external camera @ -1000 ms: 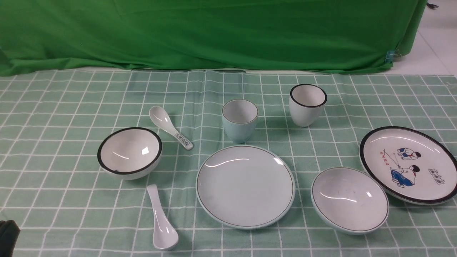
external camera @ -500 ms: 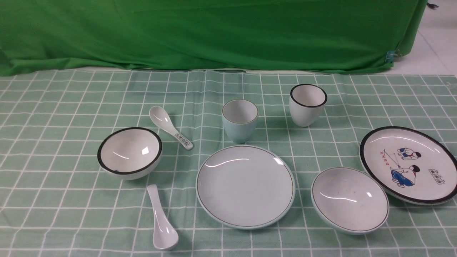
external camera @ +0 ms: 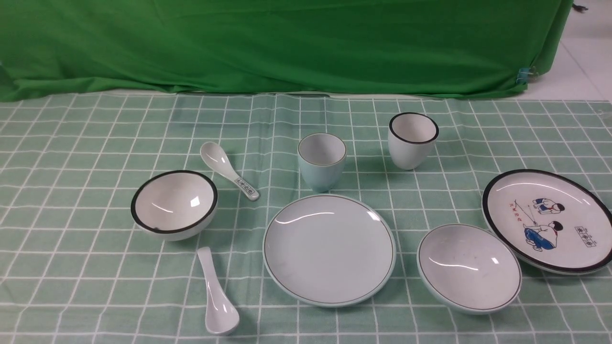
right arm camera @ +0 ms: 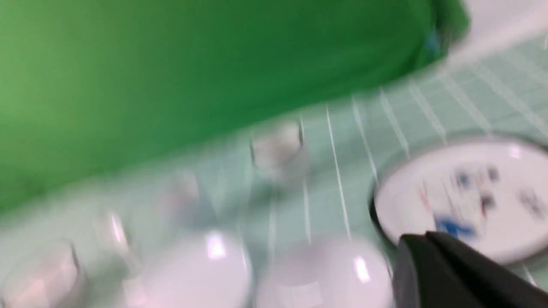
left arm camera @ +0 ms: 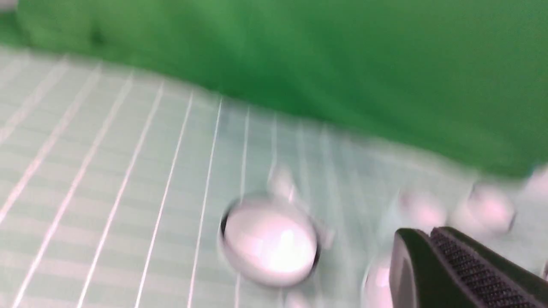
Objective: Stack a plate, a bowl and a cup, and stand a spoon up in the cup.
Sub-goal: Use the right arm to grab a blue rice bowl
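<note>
Left gripper (left arm camera: pixel 429 234): closed, empty.
Right gripper (right arm camera: pixel 421 239): closed, apparently empty; wrist views blurred.
Plate (external camera: pixel 329 250): centre, bare.
Bowl (external camera: pixel 469 267): just right of plate, close beside cartoon plate (external camera: pixel 547 220).
Cup (external camera: pixel 322 161): behind plate.
Spoon (external camera: pixel 217 298): front left.
Nothing stacked yet.
Risks: mistaking black-rimmed cup (external camera: pixel 413 141) for cup; nudging cartoon plate while lifting bowl; glazed rim slipping from jaws.

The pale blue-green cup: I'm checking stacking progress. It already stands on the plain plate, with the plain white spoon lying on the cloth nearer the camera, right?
No. The front view shows the cup standing on the cloth just behind the plate, not on it. The plain white spoon does lie on the cloth nearer the camera.
</note>
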Motion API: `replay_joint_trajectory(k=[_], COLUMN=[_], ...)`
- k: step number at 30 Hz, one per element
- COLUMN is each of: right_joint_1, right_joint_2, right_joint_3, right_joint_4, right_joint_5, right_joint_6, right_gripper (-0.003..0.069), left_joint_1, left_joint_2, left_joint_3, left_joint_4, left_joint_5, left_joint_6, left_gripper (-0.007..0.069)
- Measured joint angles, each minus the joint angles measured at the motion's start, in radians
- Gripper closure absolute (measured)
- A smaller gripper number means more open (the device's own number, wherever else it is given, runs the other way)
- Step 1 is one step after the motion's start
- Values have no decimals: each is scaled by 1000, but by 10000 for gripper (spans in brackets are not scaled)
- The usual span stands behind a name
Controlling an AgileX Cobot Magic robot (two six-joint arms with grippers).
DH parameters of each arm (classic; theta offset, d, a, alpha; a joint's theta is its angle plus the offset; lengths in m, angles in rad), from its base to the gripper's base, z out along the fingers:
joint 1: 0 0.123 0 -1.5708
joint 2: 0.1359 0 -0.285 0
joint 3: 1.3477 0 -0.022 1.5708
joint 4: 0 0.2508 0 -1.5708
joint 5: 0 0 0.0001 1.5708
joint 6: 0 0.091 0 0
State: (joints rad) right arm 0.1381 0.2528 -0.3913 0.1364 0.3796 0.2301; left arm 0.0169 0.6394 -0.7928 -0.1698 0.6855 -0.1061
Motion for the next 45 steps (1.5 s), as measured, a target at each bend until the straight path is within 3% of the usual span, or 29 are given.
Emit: replay_joint_trajectory(k=[5,9,12,17,20,27,35,38,40,42,45], right_joint_1=[98,168,216,280,298,344,362,362,364,364,363], right_joint_2=[341,579,733,980,1091,1275,1438,1457,1451,1431,1393], right_joint_3=[-228,-331,-375,-443,-479,-523,-549,-551,-555,-564,-571], right_joint_4=[-4,-7,-15,-49,-54,-57,-65,-66,-73,-83,-92], right_joint_5=[309,351,345,285,259,200,161,144,135,120,133], right_joint_6=[-180,-313,-378,-404,-407,-409,-409,-409,-418,-420,-420], right_gripper=[631,573,474,251,167,123,139,286,480,540,577], left_joint_1=[0,-32,-101,-249,-319,-355,-355,-355,-355,-355,-355], left_joint_2=[317,410,446,486,503,508,508,508,508,508,508], left_joint_3=[-17,-1,2,2,2,2,2,2,2,2,2], left_joint_4=[-155,-204,-188,-100,-28,37,44,44,44,44,45], left_joint_5=[206,203,186,169,169,158,156,156,156,156,156], left_joint_6=[232,315,310,227,160,99,96,96,96,96,96], left_gripper=[608,620,623,624,624,624,624,624,624,624,624])
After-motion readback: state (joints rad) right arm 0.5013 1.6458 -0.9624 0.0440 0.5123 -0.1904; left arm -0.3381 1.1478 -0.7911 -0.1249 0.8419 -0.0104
